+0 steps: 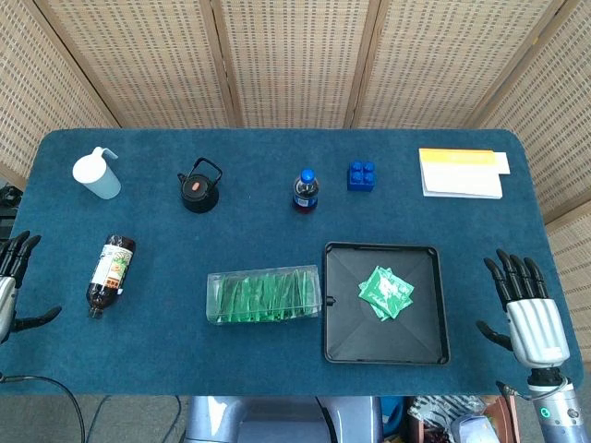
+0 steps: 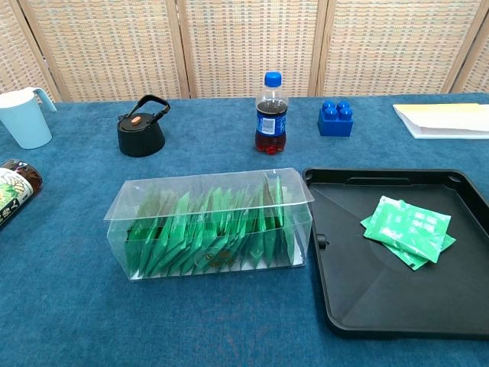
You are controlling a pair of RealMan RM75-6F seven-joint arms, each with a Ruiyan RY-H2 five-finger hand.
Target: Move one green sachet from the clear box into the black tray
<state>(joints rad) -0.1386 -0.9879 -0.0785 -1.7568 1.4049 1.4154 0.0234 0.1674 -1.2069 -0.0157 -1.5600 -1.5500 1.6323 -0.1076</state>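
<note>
The clear box (image 1: 264,295) (image 2: 209,222) stands at the table's front middle, packed with several upright green sachets (image 2: 206,229). Right of it sits the black tray (image 1: 343,343) (image 2: 367,298), and a small pile of green sachets (image 1: 386,292) (image 2: 407,231) lies in the tray. My left hand (image 1: 13,281) hovers at the table's left edge, fingers spread, holding nothing. My right hand (image 1: 528,309) is at the right edge, right of the tray, fingers spread and empty. Neither hand shows in the chest view.
A brown bottle (image 1: 111,273) lies on its side at the left. Along the back stand a white jug (image 1: 98,173), a black kettle (image 1: 199,187), a cola bottle (image 1: 306,190), a blue brick (image 1: 361,175) and a notepad (image 1: 461,173).
</note>
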